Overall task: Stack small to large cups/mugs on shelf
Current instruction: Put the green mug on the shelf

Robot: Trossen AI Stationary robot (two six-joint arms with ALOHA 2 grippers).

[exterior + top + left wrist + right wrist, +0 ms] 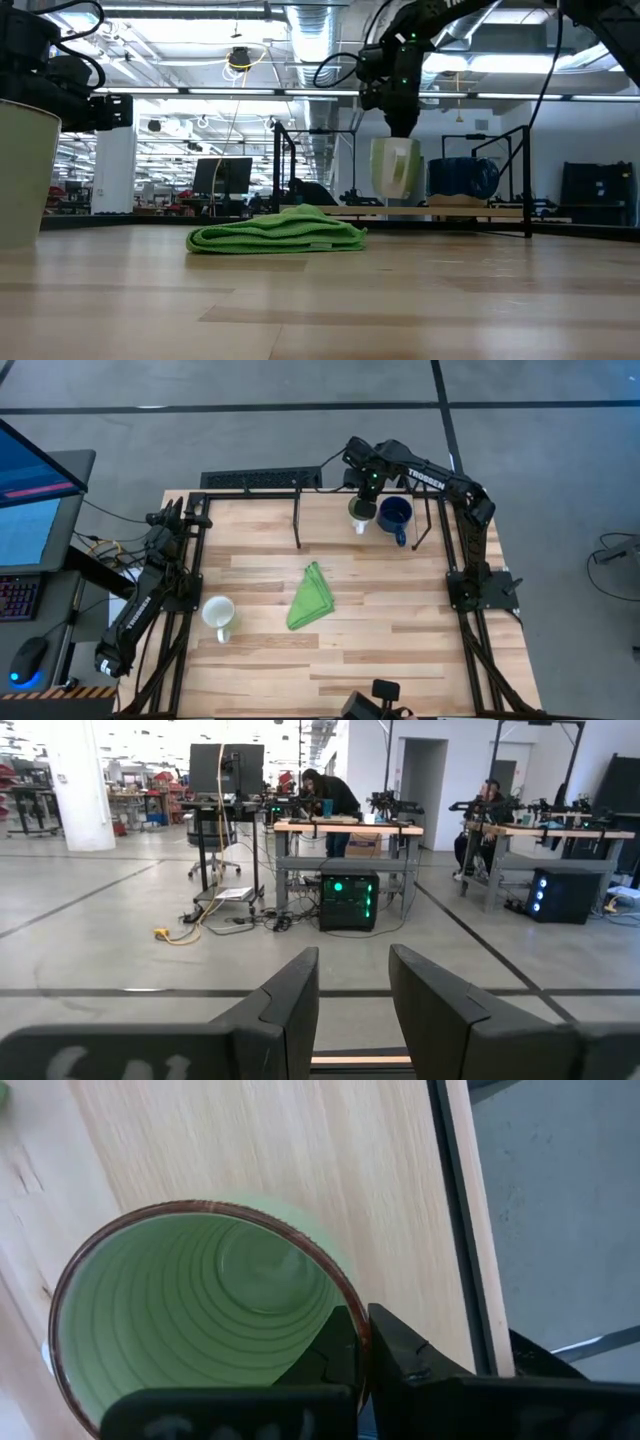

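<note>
Three handled ceramic mugs counted: dark blue mug point(396, 514) on the shelf strip at the far edge, light green mug point(360, 512) just beside it on its left in the high view, white mug point(218, 611) alone on the near-left part of the table, close to the left arm. One folded green cloth point(313, 596) mid-table, between white mug and shelf, well apart from all three mugs. One shelf point(330, 520): strip of light wood framed by thin black posts and a rail along the table's far side. Two dark arms. Right gripper point(364, 498) over the light green mug, fingers pinched shut on its rim, one finger inside, one outside. Left gripper point(172, 518) parked at the table's far-left corner, fingers part-way apart, holding nothing. High view only: full layout, spacing of cloth and mugs. Low view only: light green mug point(396, 167) hanging upright from the gripper, base apparently above the shelf surface though contact not certain; dark blue mug point(463, 178) standing upright on the shelf; white mug point(22, 172) looming at the frame's edge; cloth point(277, 232) low and flat. Right wrist view only: ribbed green interior with brown rim point(200, 1315), wood beneath, black rail alongside. Left wrist view only: room beyond, two people at workbenches, no mug in sight.
</note>
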